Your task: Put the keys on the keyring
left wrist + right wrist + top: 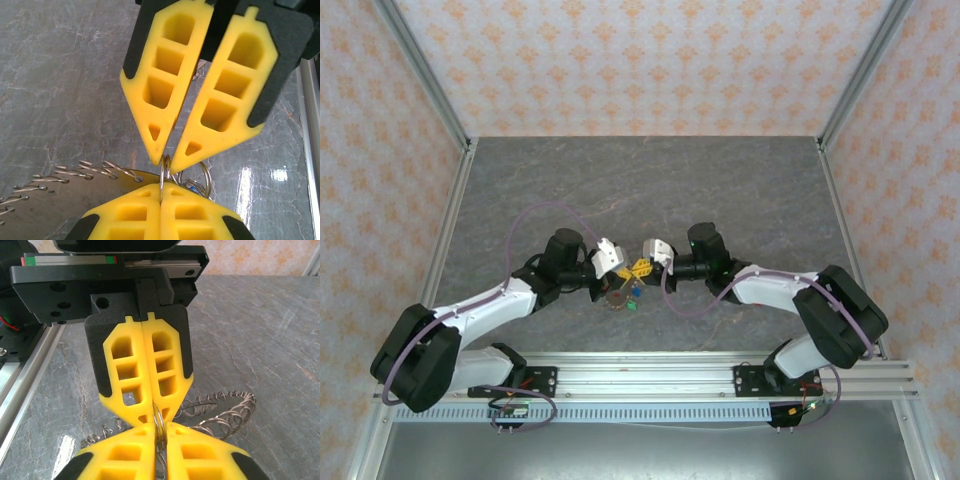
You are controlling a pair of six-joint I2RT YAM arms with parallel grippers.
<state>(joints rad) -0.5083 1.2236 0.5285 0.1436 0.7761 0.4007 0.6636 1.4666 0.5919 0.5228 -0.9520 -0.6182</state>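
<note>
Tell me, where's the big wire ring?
In the top view, the ring is near the centre, just below where the left gripper and right gripper meet.

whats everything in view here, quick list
keyring: one, grey ribbed wire, hanging under the grippers
keys: several, count unclear, blue and green tags showing, bunched at the keyring
small ring: one, silver, between both sets of fingertips
table: one, grey stone pattern
rail: one, silver, near edge
left gripper: yellow fingers, shut on the small ring
right gripper: yellow fingers, tips at the same small ring
</note>
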